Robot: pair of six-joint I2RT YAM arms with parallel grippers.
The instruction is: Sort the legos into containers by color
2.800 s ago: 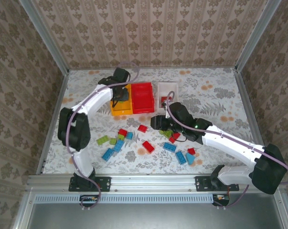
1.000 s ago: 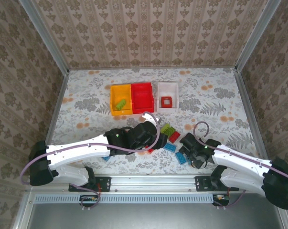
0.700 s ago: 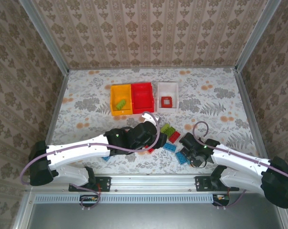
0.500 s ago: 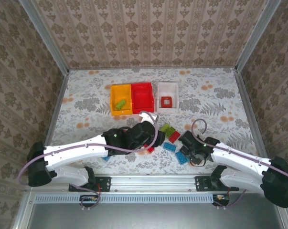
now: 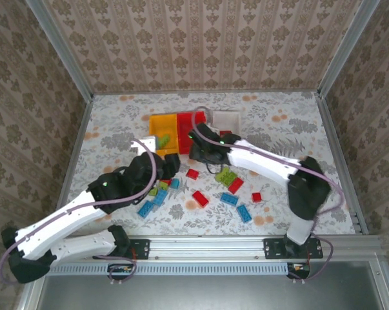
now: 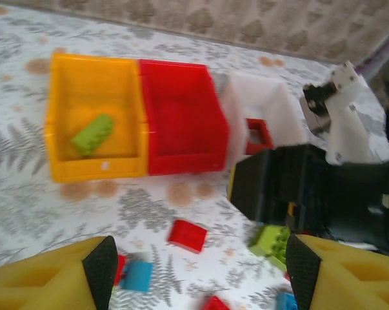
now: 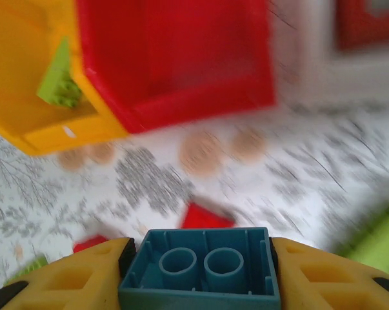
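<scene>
Right wrist view: right fingers (image 7: 323,279) pinch the blue brick (image 7: 199,274) across its flat side walls, hollow underside up. Light, rigid, slick plastic, so a square pinch suits. Red bin (image 7: 194,103) sits just ahead on the desk (image 7: 246,187). Left fingers (image 6: 52,278) are spread wide, empty.

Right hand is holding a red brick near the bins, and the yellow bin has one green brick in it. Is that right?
Not quite. The right hand holds a blue brick, not a red one; the right wrist view shows it clamped between the fingers. The rest is right: the yellow bin holds one green brick.
</scene>
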